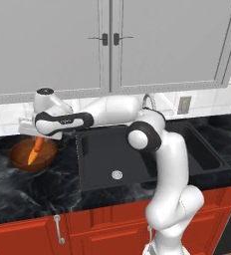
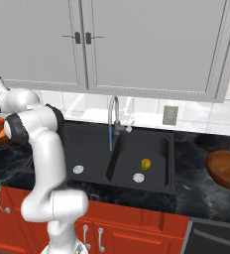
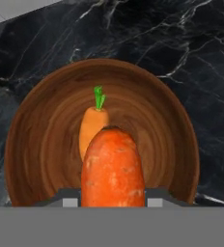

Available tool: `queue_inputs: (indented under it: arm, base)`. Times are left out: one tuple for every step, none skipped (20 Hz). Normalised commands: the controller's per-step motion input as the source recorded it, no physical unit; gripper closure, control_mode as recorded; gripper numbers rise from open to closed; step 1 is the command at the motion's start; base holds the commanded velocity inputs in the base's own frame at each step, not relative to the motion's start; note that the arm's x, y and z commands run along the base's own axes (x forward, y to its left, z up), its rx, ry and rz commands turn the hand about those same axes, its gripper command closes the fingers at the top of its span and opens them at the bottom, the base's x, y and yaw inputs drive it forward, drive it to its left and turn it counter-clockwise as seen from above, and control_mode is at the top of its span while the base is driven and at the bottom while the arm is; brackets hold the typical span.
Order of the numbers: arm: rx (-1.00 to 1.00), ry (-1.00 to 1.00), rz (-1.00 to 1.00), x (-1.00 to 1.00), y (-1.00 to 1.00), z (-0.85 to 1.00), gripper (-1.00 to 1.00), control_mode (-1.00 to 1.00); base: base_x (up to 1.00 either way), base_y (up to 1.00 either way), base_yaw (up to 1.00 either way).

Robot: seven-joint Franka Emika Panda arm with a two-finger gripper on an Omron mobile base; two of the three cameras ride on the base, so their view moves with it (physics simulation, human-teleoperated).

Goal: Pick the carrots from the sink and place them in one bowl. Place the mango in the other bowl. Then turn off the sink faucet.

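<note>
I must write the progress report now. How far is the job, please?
Done: one carrot lies in the wooden bowl. In hand: the gripper holds the second carrot above that bowl. Left: release it, move the mango from the sink to the other bowl, and turn off the faucet, where water runs.

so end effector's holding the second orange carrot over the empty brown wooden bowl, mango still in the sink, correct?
Not empty: the hand view shows one orange carrot already lying in the brown wooden bowl, under the held carrot. The rest stands.
</note>
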Motion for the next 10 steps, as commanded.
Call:
queue_inputs:
  arm:
    - [0.00, 0.00, -0.03, 0.29, 0.00, -0.32, 1.00, -1.00]
    - [0.00, 0.00, -0.03, 0.28, 0.00, -0.32, 1.00, -1.00]
    - [0.00, 0.00, -0.03, 0.28, 0.00, -0.30, 1.00, -1.00]
    - [0.00, 0.00, -0.05, 0.30, 0.06, -0.27, 1.00, -1.00]
    - [-0.01, 0.00, -0.07, 0.36, 0.25, -0.21, 1.00, -1.00]
    - [-0.01, 0.00, -0.07, 0.36, 0.34, -0.20, 1.00, -1.00]
    - [-0.01, 0.00, -0.08, 0.33, 0.36, -0.19, 1.00, -1.00]
    - [-0.01, 0.00, -0.08, 0.29, 0.35, -0.19, 1.00, -1.00]
    - [-0.01, 0.00, -0.07, 0.29, 0.31, -0.21, 1.00, -1.00]
    - [-0.01, 0.00, -0.07, 0.30, 0.33, -0.22, 1.00, -1.00]
  base:
    - [0.00, 0.00, 0.00]
    - [0.00, 0.00, 0.00]
    - [0.00, 0.00, 0.00]
    - [0.00, 0.00, 0.00]
    - [0.00, 0.00, 0.00]
    - [0.00, 0.00, 0.00]
    - [0.00, 0.00, 0.00]
    - [0.00, 0.00, 0.00]
    - [0.00, 0.00, 0.00]
    - [0.00, 0.00, 0.00]
